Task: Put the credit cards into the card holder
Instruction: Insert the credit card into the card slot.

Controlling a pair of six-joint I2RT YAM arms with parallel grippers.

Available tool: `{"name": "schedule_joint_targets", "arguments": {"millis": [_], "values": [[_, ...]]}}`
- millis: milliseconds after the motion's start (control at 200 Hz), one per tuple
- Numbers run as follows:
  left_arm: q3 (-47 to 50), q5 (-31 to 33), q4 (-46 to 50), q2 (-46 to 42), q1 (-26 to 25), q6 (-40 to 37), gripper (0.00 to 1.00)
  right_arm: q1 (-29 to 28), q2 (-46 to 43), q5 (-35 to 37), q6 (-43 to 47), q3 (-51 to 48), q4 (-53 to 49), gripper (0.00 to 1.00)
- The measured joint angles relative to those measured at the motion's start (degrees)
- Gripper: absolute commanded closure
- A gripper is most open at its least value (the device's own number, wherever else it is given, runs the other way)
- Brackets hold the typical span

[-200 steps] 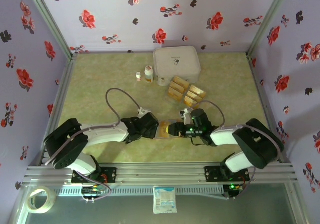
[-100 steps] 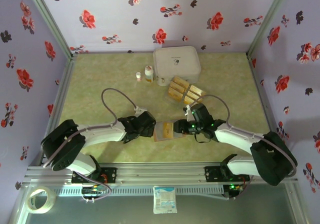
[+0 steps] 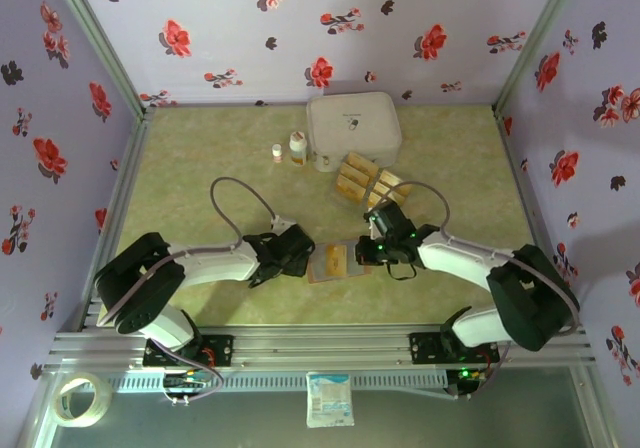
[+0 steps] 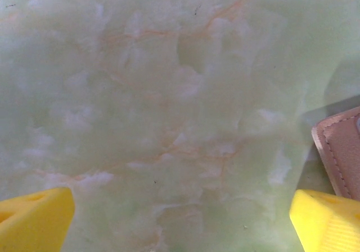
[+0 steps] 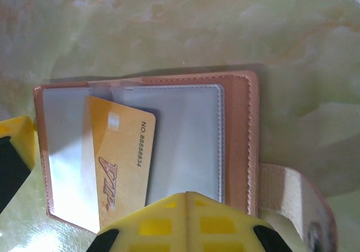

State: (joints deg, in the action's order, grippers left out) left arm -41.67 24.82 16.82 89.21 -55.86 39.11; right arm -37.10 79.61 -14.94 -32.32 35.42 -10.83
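Two grippers face each other low in the middle of the top view, over a pale green marbled table (image 3: 200, 198). Lilac walls (image 3: 300, 28) printed with red and black flowers close it in on three sides.

Between the grippers lies the card holder (image 3: 330, 263), spread open and flat. One gold card (image 5: 121, 165) sits tilted in its clear left pocket, most of it sticking out at the right. The right gripper (image 3: 362, 253) is clenched on nothing just right of the holder, and its yellow fingers (image 5: 185, 218) hover above the holder's lower edge. The left gripper (image 3: 300, 255) is spread wide over bare table, with the holder's corner (image 4: 340, 151) beside its right finger.

More cards (image 3: 372, 183) stand in a rack at upper centre, below a white case (image 3: 353, 128). Two small bottles (image 3: 297, 148) stand left of the case.
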Motion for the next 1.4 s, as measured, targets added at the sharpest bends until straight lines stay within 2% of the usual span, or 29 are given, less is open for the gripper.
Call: {"name": "schedule_joint_targets", "arguments": {"millis": [425,1400], "values": [[-1.27,0.0,1.03,1.01,0.0,-0.02,0.0,-1.16,6.91,0.39,0.83,3.69,0.04,1.0],[-2.58,0.0,1.86,2.29,0.0,-0.28,0.0,-4.57,13.64,-0.07,0.83,10.16,0.42,1.0]]}}
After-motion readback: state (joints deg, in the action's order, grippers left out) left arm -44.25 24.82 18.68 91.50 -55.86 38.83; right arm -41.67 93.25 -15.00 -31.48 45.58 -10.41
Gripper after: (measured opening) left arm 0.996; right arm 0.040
